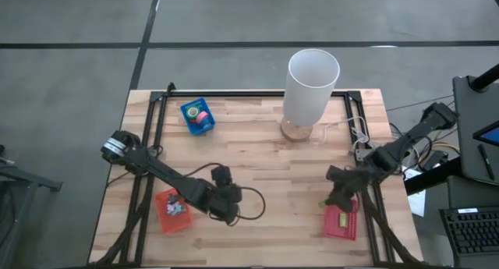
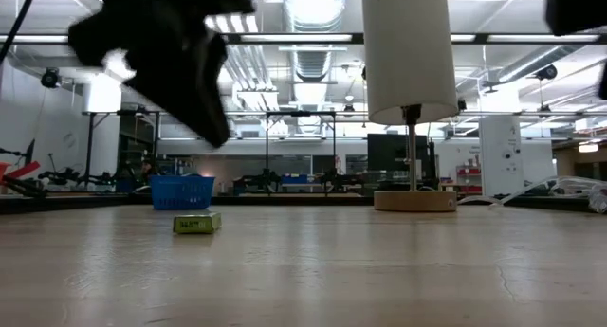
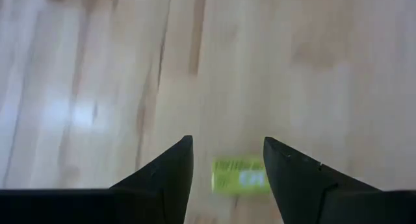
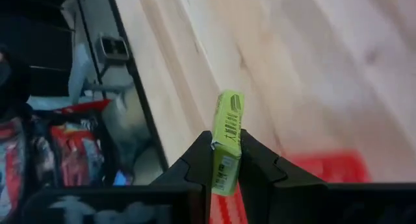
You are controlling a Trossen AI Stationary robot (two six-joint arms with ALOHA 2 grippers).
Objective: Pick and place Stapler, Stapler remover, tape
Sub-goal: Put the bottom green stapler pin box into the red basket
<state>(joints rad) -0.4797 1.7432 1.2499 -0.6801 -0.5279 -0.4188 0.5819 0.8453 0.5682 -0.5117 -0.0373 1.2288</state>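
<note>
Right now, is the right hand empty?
No. In the right wrist view the right hand is shut on a yellow-green box, pinched upright between its fingers.

1. Even, diffuse light is seen in the high view; only faint shadows are cast on the table (image 1: 257,168).
2. In the low view, bright ceiling lights (image 2: 313,5) glare at upper centre, and the left arm (image 2: 171,52) at upper left is rendered as a dark, defocused silhouette.
3. The left wrist view is blurred throughout; a pale sheen lies at middle left.
4. In the right wrist view, the background is blurred, while the yellow-green block (image 4: 226,143) is sharper.
</note>
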